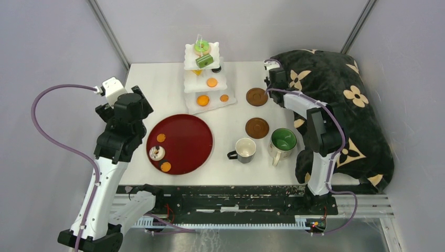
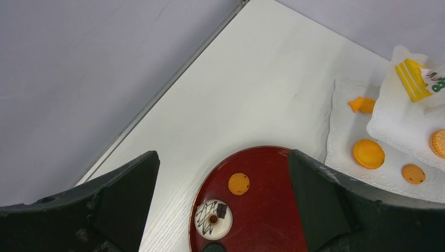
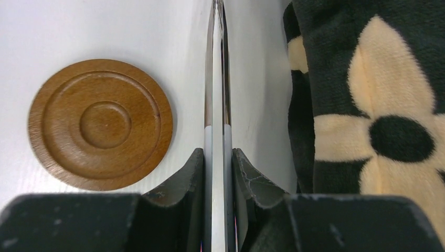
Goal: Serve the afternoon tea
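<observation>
The white three-tier stand (image 1: 190, 64) at the table's back holds a green donut (image 1: 201, 48), a green striped cake (image 1: 204, 61) and orange discs (image 1: 212, 82). Two brown coasters (image 1: 257, 96) (image 1: 257, 127) lie to its right, with two mugs (image 1: 245, 149) (image 1: 282, 143) nearer me. My left gripper (image 2: 223, 157) hangs open and empty above the dark red tray's (image 2: 273, 210) left side. That tray carries two orange discs (image 2: 239, 184) and a white iced donut (image 2: 213, 219). My right gripper (image 3: 216, 152) is shut on metal tongs (image 3: 215, 79) beside the far coaster (image 3: 101, 124).
A black blanket with cream flowers (image 1: 336, 105) is heaped over the table's right edge, close to my right arm. Grey walls stand on the left, back and right. The tray (image 1: 191, 147) lies between my left arm and the mugs.
</observation>
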Robot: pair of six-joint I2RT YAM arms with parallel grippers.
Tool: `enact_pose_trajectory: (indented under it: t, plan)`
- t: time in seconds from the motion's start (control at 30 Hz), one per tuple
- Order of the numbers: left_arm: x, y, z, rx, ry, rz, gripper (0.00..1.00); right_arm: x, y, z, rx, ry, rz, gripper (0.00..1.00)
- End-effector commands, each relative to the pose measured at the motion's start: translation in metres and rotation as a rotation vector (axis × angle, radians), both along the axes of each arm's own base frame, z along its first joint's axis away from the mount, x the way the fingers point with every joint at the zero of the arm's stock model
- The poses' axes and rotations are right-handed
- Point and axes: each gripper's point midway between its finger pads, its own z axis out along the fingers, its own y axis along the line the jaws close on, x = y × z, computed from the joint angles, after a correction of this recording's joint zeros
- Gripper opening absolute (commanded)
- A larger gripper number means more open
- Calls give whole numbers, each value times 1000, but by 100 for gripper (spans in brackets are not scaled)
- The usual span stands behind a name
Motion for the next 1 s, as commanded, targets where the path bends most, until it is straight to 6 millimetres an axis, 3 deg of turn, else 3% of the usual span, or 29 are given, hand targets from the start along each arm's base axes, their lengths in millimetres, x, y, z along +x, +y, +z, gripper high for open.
enact_pose_trajectory:
  t: [0.0, 0.13, 0.3, 0.47, 0.63, 0.77, 0.83, 0.9, 0.97]
  plan:
    - [-1, 2, 10, -3, -31, 6, 99, 33, -8, 25, -39, -99, 0, 23]
    - [0, 2, 12, -2, -33, 5, 99, 38, -15, 7, -48, -31, 0, 32]
    - [4, -2, 7, -2, -6, -12, 99, 38, -30, -2, -69, -16, -59, 56]
    - [6, -3, 9, -4, -8, -19, 99, 34, -29, 22, -28, -67, -79, 73]
    - [8, -6, 10, -2, -5, -37, 99, 20, -21, 65, 32, -114, -51, 83]
    - [8, -9, 1, 5, 25, -63, 99, -9, -2, 98, 145, -109, -23, 83]
    - [12, -16, -5, 10, 59, -113, 99, -43, 25, 118, 180, -62, 65, 94]
    - [15, -21, -11, 1, 83, -142, 99, -73, 46, 128, 196, -43, 90, 96]
    - [17, -26, -15, -7, 87, -167, 99, -100, 69, 125, 226, 1, 133, 95]
